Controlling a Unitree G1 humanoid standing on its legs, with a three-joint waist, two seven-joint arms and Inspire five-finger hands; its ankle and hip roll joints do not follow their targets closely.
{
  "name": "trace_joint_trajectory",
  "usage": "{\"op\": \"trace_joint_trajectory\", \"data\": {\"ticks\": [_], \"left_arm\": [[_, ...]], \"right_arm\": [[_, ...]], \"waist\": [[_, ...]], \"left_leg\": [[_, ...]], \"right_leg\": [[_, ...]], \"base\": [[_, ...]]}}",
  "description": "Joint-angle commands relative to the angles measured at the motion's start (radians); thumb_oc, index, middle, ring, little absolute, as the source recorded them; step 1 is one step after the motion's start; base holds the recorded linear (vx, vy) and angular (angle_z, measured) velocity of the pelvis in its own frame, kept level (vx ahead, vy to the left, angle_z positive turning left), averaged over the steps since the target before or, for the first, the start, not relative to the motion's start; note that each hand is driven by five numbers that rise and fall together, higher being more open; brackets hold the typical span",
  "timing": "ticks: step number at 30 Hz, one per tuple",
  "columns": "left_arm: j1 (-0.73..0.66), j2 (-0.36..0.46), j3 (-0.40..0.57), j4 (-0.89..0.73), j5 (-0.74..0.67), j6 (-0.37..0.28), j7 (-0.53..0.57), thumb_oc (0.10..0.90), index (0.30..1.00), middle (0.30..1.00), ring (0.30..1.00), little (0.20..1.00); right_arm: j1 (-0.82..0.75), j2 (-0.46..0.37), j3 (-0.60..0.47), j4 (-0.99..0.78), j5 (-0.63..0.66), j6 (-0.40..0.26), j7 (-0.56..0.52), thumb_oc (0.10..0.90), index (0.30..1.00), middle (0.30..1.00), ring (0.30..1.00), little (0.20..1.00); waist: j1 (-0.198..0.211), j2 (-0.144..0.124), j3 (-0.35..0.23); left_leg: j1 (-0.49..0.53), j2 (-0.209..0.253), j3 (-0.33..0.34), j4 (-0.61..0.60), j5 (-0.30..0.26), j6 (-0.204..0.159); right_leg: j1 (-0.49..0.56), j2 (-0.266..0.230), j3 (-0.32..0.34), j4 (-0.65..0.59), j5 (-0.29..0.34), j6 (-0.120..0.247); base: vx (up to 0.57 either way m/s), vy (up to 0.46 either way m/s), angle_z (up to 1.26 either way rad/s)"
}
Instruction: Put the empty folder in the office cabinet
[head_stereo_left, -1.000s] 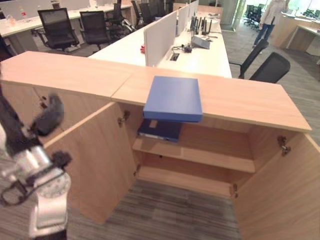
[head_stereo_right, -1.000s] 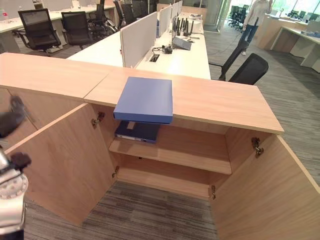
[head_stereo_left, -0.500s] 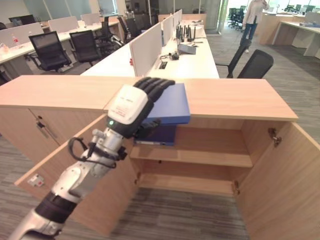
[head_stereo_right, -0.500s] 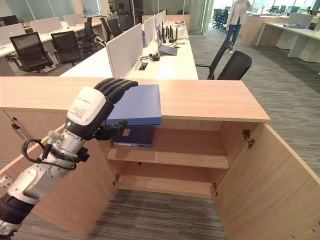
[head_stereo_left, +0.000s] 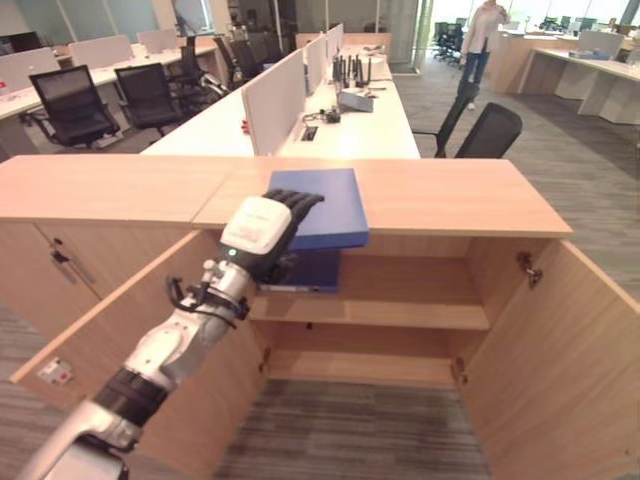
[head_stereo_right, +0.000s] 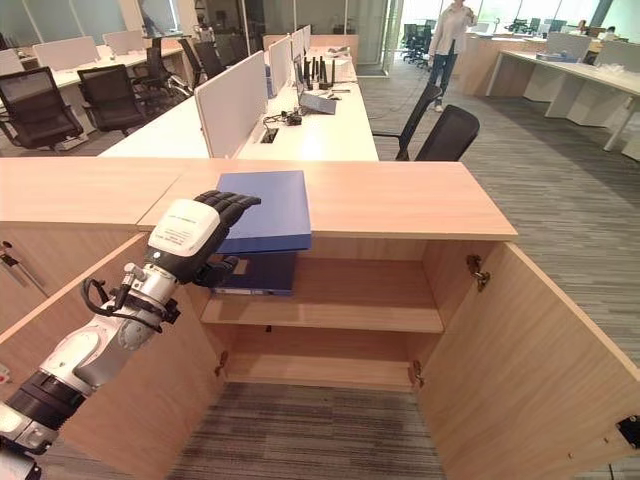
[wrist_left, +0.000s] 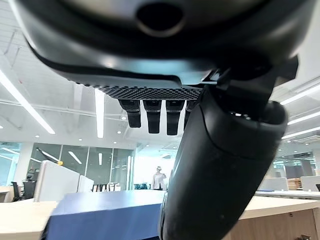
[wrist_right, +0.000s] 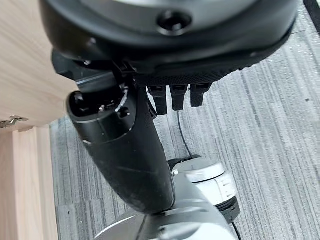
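Rows of white desks and black chairs stretch behind a low wooden office cabinet (head_stereo_left: 450, 205) whose two doors stand wide open, showing an upper shelf (head_stereo_left: 400, 312) and a lower one. A blue folder (head_stereo_left: 325, 205) lies flat on the cabinet's top, its near end jutting out over the front edge above the opening, towards the left side of the open compartment. A darker folder (head_stereo_left: 310, 272) already lies on the upper shelf just beneath it.

A second ago the left hand (head_stereo_left: 262, 228) was off to the left, near the left door (head_stereo_left: 150, 320), well apart from the folder; half a second ago it had come across to the folder's near left corner. Now it sits at that same corner, fingers (head_stereo_right: 232, 203) held over the folder's top and the thumb reaching below the overhanging edge. The left wrist view shows the fingers clear above the blue cover and the hand still open, so it has not yet closed on the folder. The folder itself has not shifted on the top.

That suggests the reach is still the step in hand; the grasp and the transfer down to a shelf are yet to begin.

The right hand (wrist_right: 150, 115) hangs over the carpet with its fingers open, holding nothing.
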Motion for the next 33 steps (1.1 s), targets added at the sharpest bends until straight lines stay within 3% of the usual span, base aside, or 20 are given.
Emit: {"op": "trace_joint_trajectory", "data": {"ticks": [1,7,10,18,33], "left_arm": [[-0.256,-0.033,0.051,0.005,0.027,0.003,0.074,0.8,0.9,0.9,0.9,0.9],[-0.297,-0.048,0.016,0.036,0.047,0.011,0.082,0.8,0.9,0.9,0.9,0.9],[-0.288,-0.046,0.031,0.042,0.059,0.031,0.085,0.8,0.9,0.9,0.9,0.9],[-0.344,-0.027,-0.012,0.109,0.069,0.053,0.041,0.8,0.9,0.9,0.9,0.9],[-0.406,-0.023,-0.045,0.255,0.113,0.108,0.056,0.8,0.9,0.9,0.9,0.9]], "right_arm": [[-0.053,-0.026,-0.018,0.066,0.003,0.004,-0.004,0.8,0.9,0.9,0.9,0.9],[-0.049,-0.034,-0.024,0.078,-0.001,0.01,-0.009,0.8,0.9,0.9,0.9,0.9],[-0.071,-0.024,-0.001,0.04,0.002,-0.025,-0.024,0.8,0.9,0.9,0.9,0.9],[-0.043,-0.034,-0.003,0.016,0.016,-0.018,0.003,0.8,0.9,0.9,0.9,0.9],[-0.044,-0.049,-0.004,0.009,0.039,-0.024,0.002,0.8,0.9,0.9,0.9,0.9]], "waist": [[0.005,0.01,-0.019],[-0.001,0.02,-0.018],[0.002,0.015,-0.02],[-0.014,0.013,-0.019],[-0.024,0.008,-0.021]], "left_leg": [[0.034,-0.001,-0.066,0.0,-0.128,-0.029],[0.039,-0.003,-0.066,0.0,-0.131,-0.028],[0.032,-0.003,-0.067,0.0,-0.12,-0.027],[0.025,0.002,-0.05,0.0,-0.118,-0.027],[0.031,0.004,-0.036,0.0,-0.13,-0.028]], "right_leg": [[0.024,-0.015,-0.061,0.007,-0.05,0.055],[0.026,-0.02,-0.065,0.007,-0.051,0.058],[0.021,-0.019,-0.063,0.007,-0.041,0.055],[0.008,-0.013,-0.047,0.01,-0.036,0.055],[0.009,-0.012,-0.039,0.01,-0.042,0.057]], "base": [[0.0,0.0,0.0],[-0.01,0.002,0.0],[-0.02,-0.002,0.0],[0.0,-0.002,0.0],[0.01,-0.001,0.0]]}}
